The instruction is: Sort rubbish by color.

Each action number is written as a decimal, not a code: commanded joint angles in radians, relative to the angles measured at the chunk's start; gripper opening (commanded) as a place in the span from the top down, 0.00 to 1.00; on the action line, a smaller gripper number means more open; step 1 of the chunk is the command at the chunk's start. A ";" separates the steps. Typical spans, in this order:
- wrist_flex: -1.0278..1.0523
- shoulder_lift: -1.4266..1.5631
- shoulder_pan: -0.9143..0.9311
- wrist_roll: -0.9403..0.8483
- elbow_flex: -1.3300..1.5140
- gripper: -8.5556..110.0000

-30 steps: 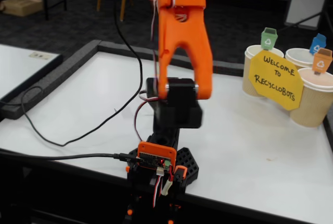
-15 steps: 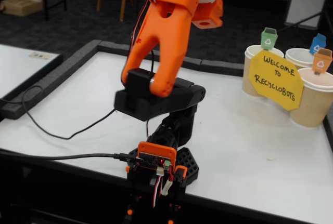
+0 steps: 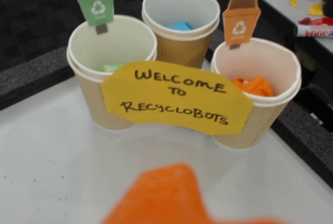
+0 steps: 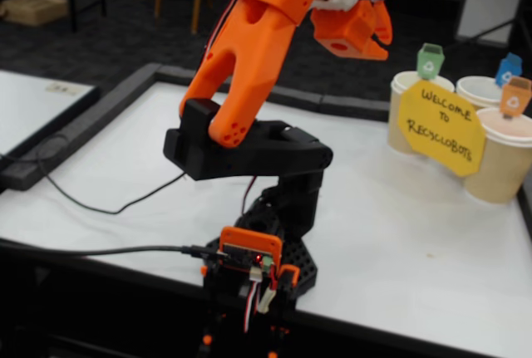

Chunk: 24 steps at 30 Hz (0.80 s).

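Observation:
In the wrist view three paper cups stand close together behind a yellow "Welcome to Recyclobots" sign (image 3: 174,99). The left cup (image 3: 88,86), under a green tag, holds a light green wad (image 3: 111,67). The back cup (image 3: 182,47), under a blue tag, holds a light blue wad (image 3: 181,26). In the right cup (image 3: 260,117), under an orange tag, lies an orange wad (image 3: 253,85). My gripper (image 3: 161,198) is an orange blur at the bottom edge. In the fixed view the gripper (image 4: 381,36) hangs high, left of the cups (image 4: 499,167), and nothing shows in it.
A black foam border (image 4: 100,117) frames the white table (image 4: 399,233). A black cable (image 4: 100,208) trails across the left side. The arm's base (image 4: 266,267) stands at the front edge. In the wrist view, red and yellow scraps (image 3: 304,0) lie on another table beyond.
The arm's black elbow link has swung out to the left. The gripper has come into the fixed view at the top, reaching right toward the cups.

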 commanded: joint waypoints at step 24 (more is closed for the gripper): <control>-0.052 -0.020 0.009 -0.018 -0.172 0.93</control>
